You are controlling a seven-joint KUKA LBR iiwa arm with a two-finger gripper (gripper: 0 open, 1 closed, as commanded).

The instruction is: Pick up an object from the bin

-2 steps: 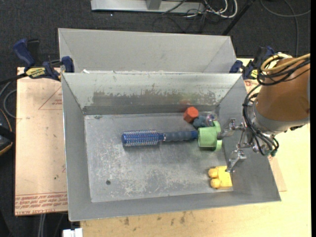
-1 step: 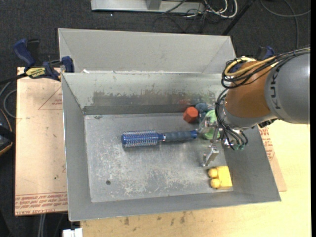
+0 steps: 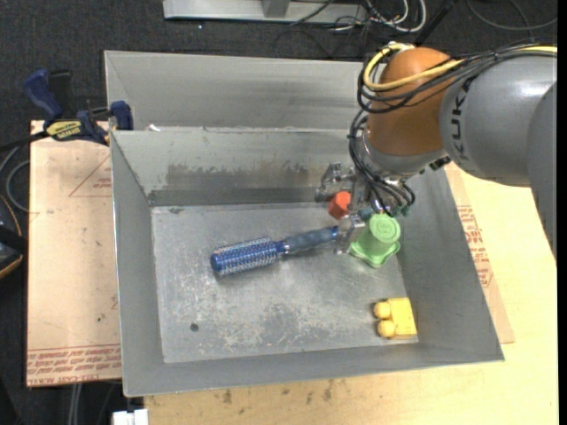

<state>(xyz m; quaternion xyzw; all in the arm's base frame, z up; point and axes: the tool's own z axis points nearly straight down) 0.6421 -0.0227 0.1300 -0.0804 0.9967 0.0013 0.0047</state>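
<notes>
My gripper (image 3: pixel 348 228) hangs low over the right part of the bin, below the arm's wrist. It is at the handle end of a blue hairbrush (image 3: pixel 257 253), which lies flat across the middle of the bin with its bristled head to the left. A green round-topped plastic thing (image 3: pixel 377 241) sits just right of the gripper, touching or nearly touching it. A small orange-red piece (image 3: pixel 338 205) shows at the gripper's upper left; I cannot tell whether it lies loose on the floor.
A yellow toy block (image 3: pixel 395 318) with two round studs lies near the bin's front right corner. The arm and its cables cover the back right of the bin. Bare floor lies left of and in front of the brush.
</notes>
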